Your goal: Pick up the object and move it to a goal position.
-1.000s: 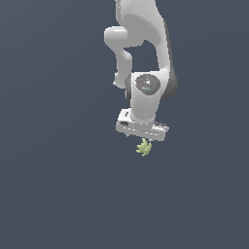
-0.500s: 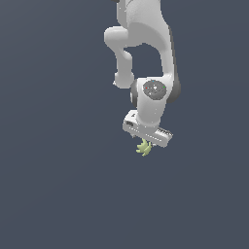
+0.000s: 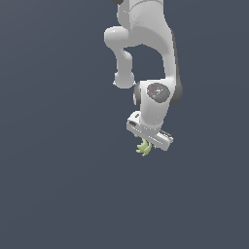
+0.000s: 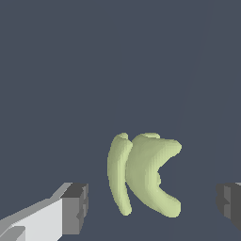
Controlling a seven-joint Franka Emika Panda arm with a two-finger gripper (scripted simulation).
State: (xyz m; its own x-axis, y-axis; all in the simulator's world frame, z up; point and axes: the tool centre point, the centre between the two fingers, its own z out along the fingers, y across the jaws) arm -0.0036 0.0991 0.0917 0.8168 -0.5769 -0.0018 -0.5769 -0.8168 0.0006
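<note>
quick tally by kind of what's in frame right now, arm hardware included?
Robot arm: 1
Gripper: 1, jaws open, fingers either side of the object with gaps
Yellow-green banana-like object: 1
Total: 3

No text, label, brand, number or sign can be read in either view. A small reddish mark is seen on the dark round cap (image 3: 157, 91) of the white arm's wrist joint, but nothing legible is shown there.
</note>
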